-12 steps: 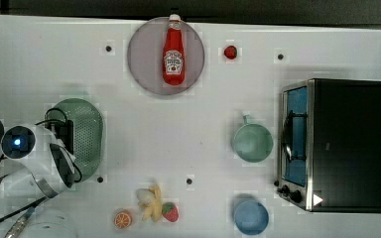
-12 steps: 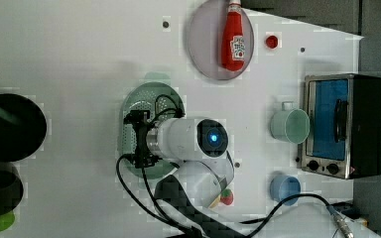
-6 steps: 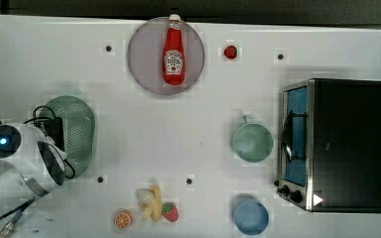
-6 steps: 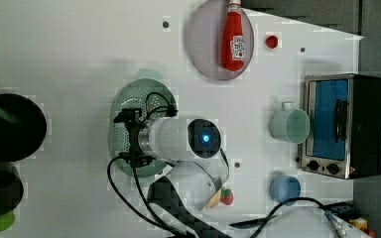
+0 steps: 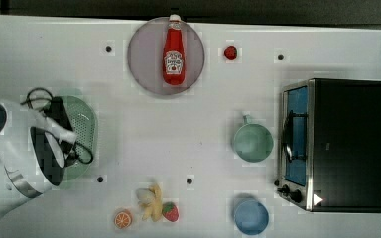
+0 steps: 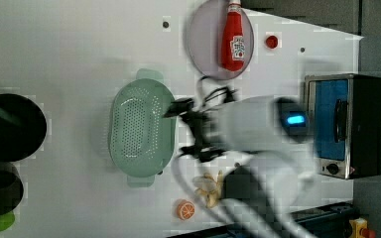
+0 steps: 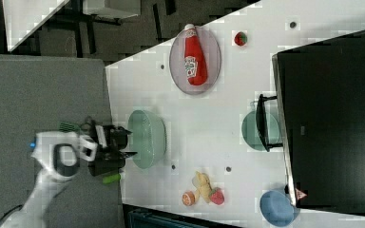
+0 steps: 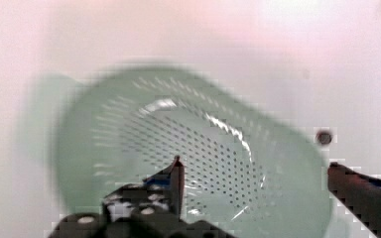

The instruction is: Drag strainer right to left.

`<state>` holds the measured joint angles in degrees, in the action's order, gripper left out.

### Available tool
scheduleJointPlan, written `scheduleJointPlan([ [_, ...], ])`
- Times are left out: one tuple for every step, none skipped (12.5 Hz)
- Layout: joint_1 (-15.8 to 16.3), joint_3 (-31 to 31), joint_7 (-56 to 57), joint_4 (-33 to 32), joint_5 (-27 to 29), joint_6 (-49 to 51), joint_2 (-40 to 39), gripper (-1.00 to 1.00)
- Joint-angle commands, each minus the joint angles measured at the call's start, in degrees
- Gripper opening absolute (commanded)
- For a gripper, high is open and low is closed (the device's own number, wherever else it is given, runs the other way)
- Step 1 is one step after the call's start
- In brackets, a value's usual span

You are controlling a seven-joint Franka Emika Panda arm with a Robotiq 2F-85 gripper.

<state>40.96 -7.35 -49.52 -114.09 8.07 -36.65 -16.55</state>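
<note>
From my station, the gripper point(image 8: 253, 178) stands wide open with nothing between its fingers; in the wrist view one black finger point(image 8: 176, 181) hangs over the perforated inside of the strainer point(image 8: 188, 163) and the other sits out past the strainer's rim. I can't tell whether either finger touches the plastic.

In the top view the strainer point(image 5: 82, 134) lies at about 9 o'clock on the white table point(image 5: 178, 129), close to the top view's left edge, partly under the arm's white wrist. In the left view the strainer point(image 6: 139, 129) is fully exposed, upright, long axis running 12 to 6, and the gripper point(image 6: 183, 126) sits at its 3 o'clock rim.

Moving out from there, at 6 o'clock in the top view I see a small group just beside one another: an orange slice point(image 5: 123, 218), a banana point(image 5: 151, 202) and a strawberry point(image 5: 170, 211). At 12 o'clock a ketchup bottle point(image 5: 173, 53) lies on a round grey plate point(image 5: 141, 59), with a small red item point(image 5: 230, 52) near it toward 1 o'clock.

Farther off, toward 3 o'clock, a green cup point(image 5: 252, 143) stands just beside the toaster oven point(image 5: 340, 144), and a blue bowl point(image 5: 251, 216) sits at about 5 o'clock, near the oven's front corner.
</note>
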Motion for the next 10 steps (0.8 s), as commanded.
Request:
scheduleJointPlan([
  [-4.87, -11.27, 21.78, 2.90, -1.02, 8.39, 11.30, 1.00],
  [-5.39, -14.99, 27.12, 2.97, -1.50, 11.59, 14.69, 1.00],
  [-5.91, -18.51, 32.42, 3.26, -2.61, 14.32, 17.75, 1.00],
  [-6.40, -21.82, 36.42, 3.64, -4.75, 17.00, 20.33, 1.00],
  [-6.78, -24.89, 38.32, 3.95, -7.90, 19.12, 22.35, 1.00],
  [-6.93, -27.28, 40.07, 4.28, -11.30, 21.59, 24.28, 1.00],
  [-6.97, -28.82, 41.54, 4.48, -14.75, 23.92, 26.25, 1.00],
  [-6.98, -29.43, 43.22, 4.49, -17.08, 25.31, 28.19, 1.00],
  [-7.00, -29.64, 43.65, 4.39, -17.73, 26.39, 29.82, 1.00],
  [-6.99, -29.75, 43.65, 4.18, -17.71, 26.78, 31.02, 1.00],
])
